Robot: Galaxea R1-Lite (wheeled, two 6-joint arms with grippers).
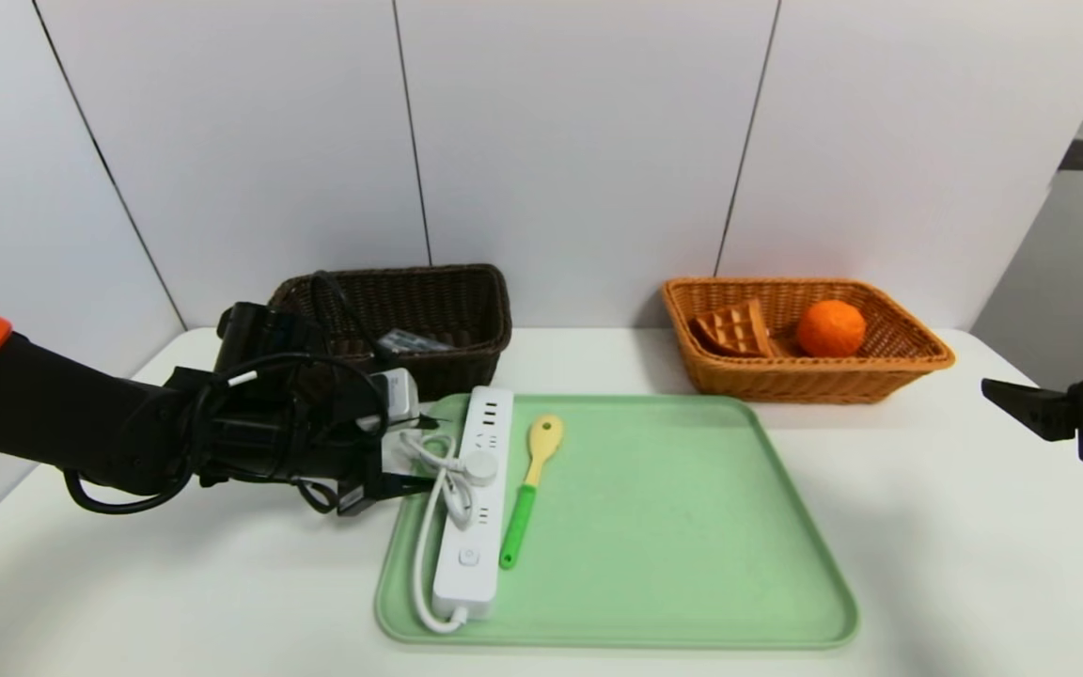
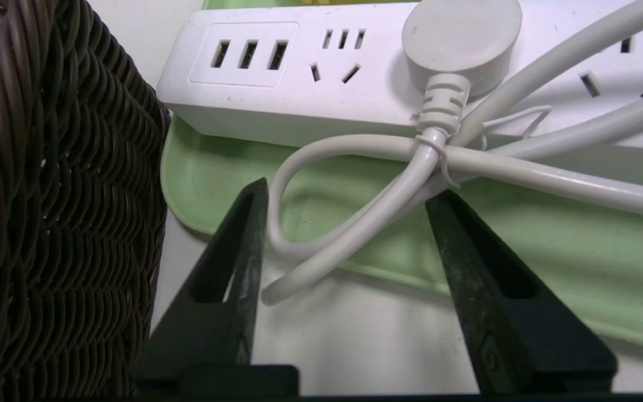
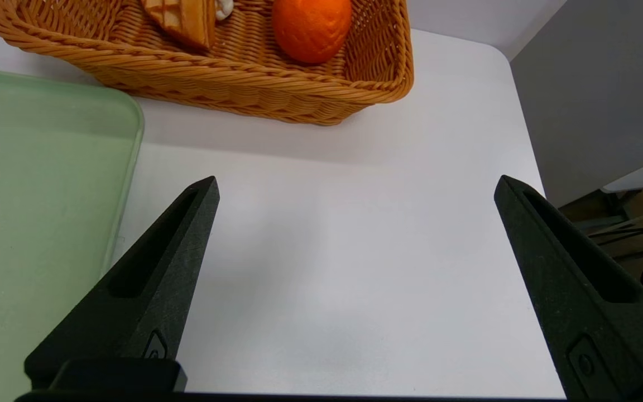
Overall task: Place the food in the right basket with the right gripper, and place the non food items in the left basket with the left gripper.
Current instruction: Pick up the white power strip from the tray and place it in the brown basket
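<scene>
A white power strip (image 1: 478, 527) (image 2: 299, 84) with its bundled cord (image 2: 355, 223) lies along the left side of the green tray (image 1: 673, 527). Beside it lies a yellow spoon with a green handle (image 1: 527, 489). My left gripper (image 1: 415, 454) (image 2: 348, 190) is low at the tray's left rim, open, with the cord's loops between its jaws; the fingers stand apart from each other. My right gripper (image 1: 1012, 400) (image 3: 356, 181) hovers open and empty over the table at the far right. An orange (image 1: 830, 327) (image 3: 310, 25) and a waffle (image 1: 734, 329) (image 3: 185, 17) lie in the right basket (image 1: 824, 381) (image 3: 243, 84).
The dark left basket (image 1: 466, 310) (image 2: 48, 195) stands just behind my left gripper, close to its side, and holds a small packet (image 1: 415, 341). White wall panels rise behind both baskets. The table's right edge (image 3: 522, 139) runs near the right gripper.
</scene>
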